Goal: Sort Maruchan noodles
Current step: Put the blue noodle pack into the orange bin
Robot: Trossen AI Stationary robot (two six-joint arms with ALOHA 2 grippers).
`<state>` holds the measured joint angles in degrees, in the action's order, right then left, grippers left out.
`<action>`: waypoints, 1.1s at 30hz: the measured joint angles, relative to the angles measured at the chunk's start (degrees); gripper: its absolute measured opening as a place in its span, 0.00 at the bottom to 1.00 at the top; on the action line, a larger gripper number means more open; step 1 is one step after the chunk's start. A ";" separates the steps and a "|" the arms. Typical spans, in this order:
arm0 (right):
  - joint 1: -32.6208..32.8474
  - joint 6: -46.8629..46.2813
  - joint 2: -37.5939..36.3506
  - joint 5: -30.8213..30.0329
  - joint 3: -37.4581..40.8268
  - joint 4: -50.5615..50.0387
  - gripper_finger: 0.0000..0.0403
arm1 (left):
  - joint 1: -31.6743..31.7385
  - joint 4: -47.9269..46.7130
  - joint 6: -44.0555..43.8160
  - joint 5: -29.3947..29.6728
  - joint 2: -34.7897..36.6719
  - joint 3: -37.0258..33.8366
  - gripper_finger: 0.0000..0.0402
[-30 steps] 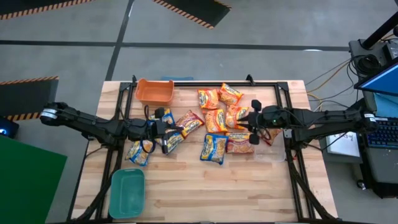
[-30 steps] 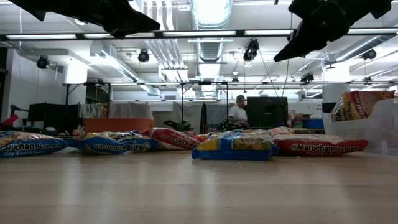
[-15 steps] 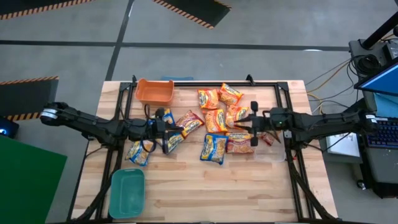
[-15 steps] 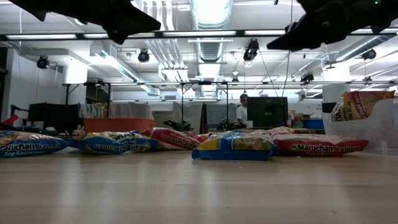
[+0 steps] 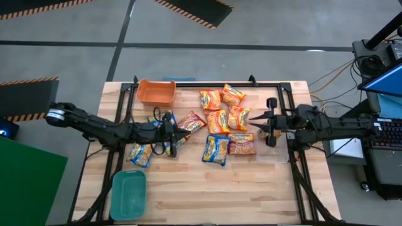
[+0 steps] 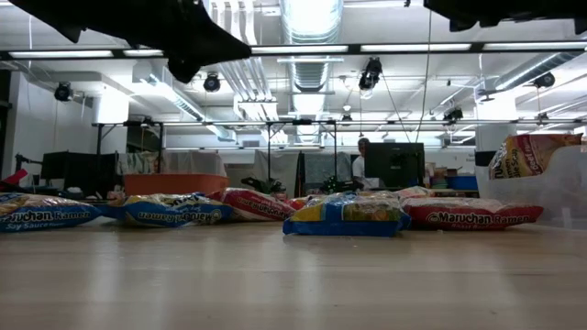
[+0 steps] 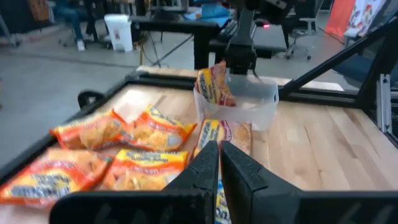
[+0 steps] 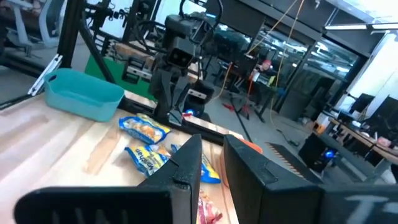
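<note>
On the table, high view: Maruchan noodles lie scattered across the middle (orange, red and blue packets), between the left gripper and right gripper. Low view: packets rest flat; both arms overhead. Left wrist view: fingers pressed together, holding nothing; one packet stands in a clear tub. Right wrist view: fingers slightly apart, empty; teal bin beyond.

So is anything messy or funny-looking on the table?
One crinkly dark red noodle packet stands on end in the clear plastic tub, leaning on its wall, while the other packets lie flat on the wooden table. Nothing looks torn or spilled.
</note>
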<state>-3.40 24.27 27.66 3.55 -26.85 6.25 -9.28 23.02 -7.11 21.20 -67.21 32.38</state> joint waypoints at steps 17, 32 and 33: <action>0.00 2.85 0.59 -0.09 1.03 -0.10 0.15 | 3.02 -38.15 -9.95 9.04 -16.95 19.92 0.38; 0.00 1.47 0.61 -0.60 1.05 -2.02 0.15 | 1.07 -70.31 -22.70 -5.72 -26.48 31.92 0.54; 0.00 1.32 0.61 -0.59 1.05 -2.28 0.15 | 0.48 -69.95 -22.77 -5.76 -26.48 31.77 0.54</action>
<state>-3.40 25.58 28.27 2.96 -25.80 3.98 -8.80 -46.93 -29.88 15.44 -93.69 64.14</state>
